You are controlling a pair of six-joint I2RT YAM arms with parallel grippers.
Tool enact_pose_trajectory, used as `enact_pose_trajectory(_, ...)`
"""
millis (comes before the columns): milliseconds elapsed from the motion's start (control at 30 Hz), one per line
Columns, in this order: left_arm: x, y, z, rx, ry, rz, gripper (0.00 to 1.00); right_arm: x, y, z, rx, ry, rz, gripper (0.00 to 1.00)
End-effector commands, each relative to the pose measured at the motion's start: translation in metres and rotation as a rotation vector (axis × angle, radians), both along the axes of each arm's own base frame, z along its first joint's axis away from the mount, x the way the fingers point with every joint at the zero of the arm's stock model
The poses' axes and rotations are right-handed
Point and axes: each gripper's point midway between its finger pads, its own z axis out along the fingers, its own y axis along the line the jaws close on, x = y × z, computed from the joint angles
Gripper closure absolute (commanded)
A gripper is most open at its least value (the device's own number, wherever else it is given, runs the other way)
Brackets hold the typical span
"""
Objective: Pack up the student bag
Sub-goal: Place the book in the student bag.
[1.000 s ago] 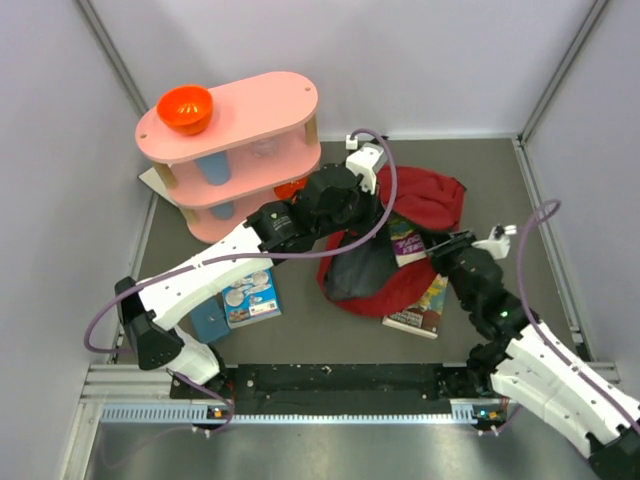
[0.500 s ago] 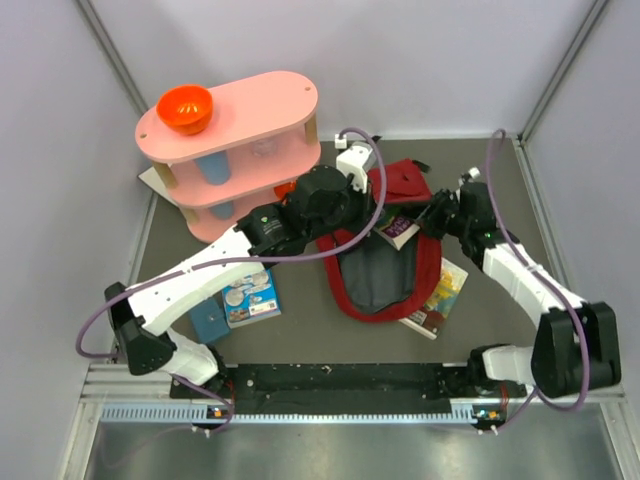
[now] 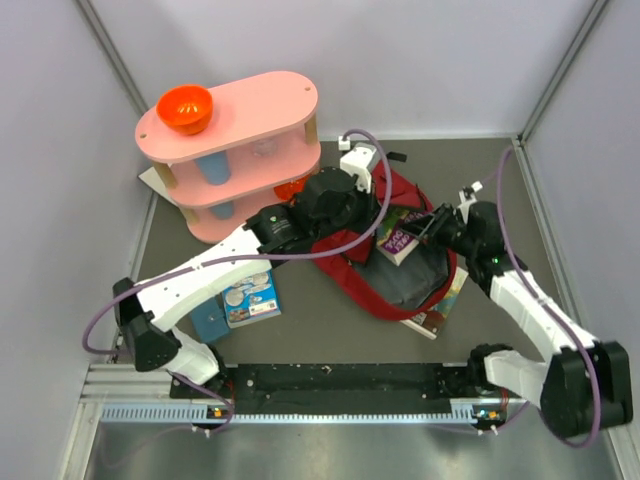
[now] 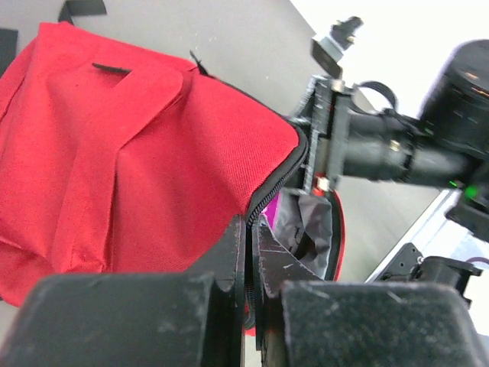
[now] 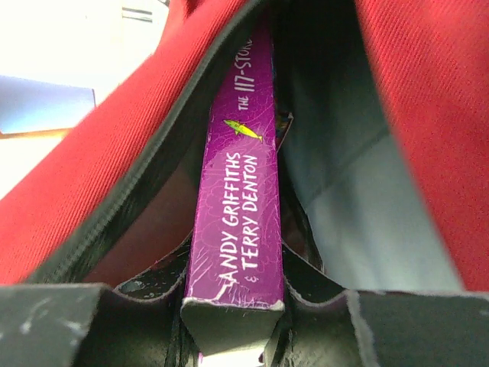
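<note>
Only one thing here is actually readable: the spine of the purple book sitting in the mouth of the red bag. White letters run up it: "ANDY GRIFFITHS & TERRY DENTON", then a small yellow-green mark, then "THE 117-STO" before the title gets cut off at the top. From above, the picture book on the surface and the other book poking out under the bag have printed covers — way too small to make out.
</note>
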Motion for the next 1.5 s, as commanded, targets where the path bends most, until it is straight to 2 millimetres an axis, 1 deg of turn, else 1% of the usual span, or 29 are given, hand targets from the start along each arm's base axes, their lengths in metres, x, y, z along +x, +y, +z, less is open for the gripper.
enact_pose_trajectory(0, 0.011, -0.016, 0.012, -0.057, -0.018, 0.013, 1.0, -0.025, 0.002, 0.045, 0.099, -0.147, -0.035, 1.0)
enact_pose_trajectory(67, 0.01, -0.02, 0.013, -0.065, -0.016, -0.001, 1.0, -0.033, 0.003, 0.036, 0.111, -0.14, -0.058, 1.0)
enact_pose_trajectory(100, 0.011, -0.021, 0.014, -0.068, -0.015, -0.001, 1.0, -0.037, 0.004, 0.041, 0.137, -0.148, -0.07, 1.0)
enact_pose_trajectory(133, 0.011, -0.021, 0.014, -0.069, -0.014, 0.0, 1.0, -0.041, 0.009, 0.034, 0.138, -0.137, -0.074, 1.0)
enact_pose_trajectory(200, 0.01, -0.022, 0.017, -0.076, -0.015, -0.006, 1.0, -0.045, 0.013, 0.038, 0.169, -0.153, -0.1, 1.0)
enact_pose_trajectory(233, 0.009, -0.022, 0.017, -0.076, -0.015, -0.009, 1.0, -0.042, 0.009, 0.027, 0.159, -0.149, -0.165, 1.0)
enact_pose_trajectory(267, 0.008, -0.02, 0.022, -0.083, -0.023, -0.012, 1.0, -0.045, 0.019, 0.036, 0.19, -0.191, -0.158, 1.0)
enact_pose_trajectory(300, 0.006, -0.019, 0.023, -0.084, -0.026, -0.019, 1.0, -0.044, 0.02, 0.038, 0.209, -0.21, -0.172, 1.0)
enact_pose_trajectory(333, 0.005, -0.018, 0.025, -0.086, -0.029, -0.021, 1.0, -0.039, 0.019, 0.028, 0.198, -0.2, -0.196, 1.0)
enact_pose_trajectory(367, 0.004, -0.017, 0.027, -0.086, -0.032, -0.023, 1.0, -0.035, 0.02, 0.037, 0.226, -0.234, -0.2, 1.0)
enact_pose_trajectory(467, -0.004, -0.01, 0.04, -0.107, -0.046, -0.041, 1.0, -0.021, 0.025, 0.03, 0.224, -0.239, -0.208, 1.0)
enact_pose_trajectory(500, -0.006, -0.009, 0.04, -0.107, -0.044, -0.048, 1.0, -0.018, 0.028, 0.048, 0.272, -0.308, -0.199, 1.0)
enact_pose_trajectory(533, -0.007, -0.008, 0.043, -0.11, -0.048, -0.052, 1.0, -0.016, 0.033, 0.051, 0.289, -0.32, -0.182, 1.0)
enact_pose_trajectory(567, -0.01, -0.004, 0.048, -0.118, -0.054, -0.052, 1.0, -0.008, 0.037, 0.04, 0.285, -0.291, -0.182, 1.0)
enact_pose_trajectory(600, -0.011, -0.002, 0.05, -0.119, -0.056, -0.049, 1.0, -0.007, 0.04, 0.056, 0.339, -0.347, -0.172, 1.0)
enact_pose_trajectory(700, -0.011, 0.006, 0.059, -0.129, -0.078, -0.034, 1.0, 0.007, 0.05, 0.04, 0.358, -0.312, -0.167, 1.0)
enact_pose_trajectory(733, -0.01, 0.008, 0.062, -0.132, -0.082, -0.02, 1.0, 0.01, 0.051, 0.053, 0.395, -0.358, -0.161, 1.0)
enact_pose_trajectory(767, -0.011, 0.01, 0.064, -0.136, -0.088, -0.016, 1.0, 0.012, 0.054, 0.053, 0.407, -0.361, -0.155, 1.0)
enact_pose_trajectory(800, -0.01, 0.011, 0.063, -0.13, -0.09, -0.016, 1.0, 0.018, 0.057, 0.043, 0.406, -0.338, -0.159, 1.0)
enact_pose_trajectory(833, -0.01, 0.012, 0.062, -0.12, -0.09, -0.016, 1.0, 0.021, 0.058, 0.047, 0.415, -0.351, -0.167, 1.0)
enact_pose_trajectory(867, -0.011, 0.013, 0.063, -0.12, -0.095, -0.013, 1.0, 0.026, 0.059, 0.043, 0.408, -0.343, -0.185, 1.0)
enact_pose_trajectory(900, -0.01, 0.014, 0.061, -0.113, -0.096, -0.008, 1.0, 0.032, 0.06, 0.03, 0.389, -0.316, -0.204, 1.0)
enact_pose_trajectory(967, -0.007, 0.017, 0.059, -0.107, -0.097, 0.009, 1.0, 0.04, 0.067, 0.036, 0.405, -0.327, -0.199, 1.0)
enact_pose_trajectory(1000, -0.007, 0.016, 0.058, -0.104, -0.095, 0.008, 1.0, 0.044, 0.07, 0.028, 0.394, -0.32, -0.201, 1.0)
enact_pose_trajectory(1067, -0.005, 0.014, 0.054, -0.095, -0.094, 0.007, 1.0, 0.048, 0.079, 0.033, 0.415, -0.334, -0.186, 1.0)
enact_pose_trajectory(1200, 0.0, 0.014, 0.045, -0.073, -0.084, 0.021, 1.0, 0.055, 0.095, 0.016, 0.387, -0.288, -0.164, 0.99)
enact_pose_trajectory(1300, 0.004, 0.017, 0.041, -0.06, -0.084, 0.038, 1.0, 0.053, 0.101, -0.007, 0.314, -0.223, -0.139, 0.91)
enact_pose_trajectory(1333, 0.005, 0.017, 0.039, -0.063, -0.078, 0.041, 1.0, 0.052, 0.102, -0.01, 0.3, -0.214, -0.136, 0.81)
enact_pose_trajectory(1467, 0.007, 0.021, 0.039, -0.073, -0.076, 0.046, 1.0, 0.048, 0.109, -0.047, 0.173, -0.091, -0.094, 0.69)
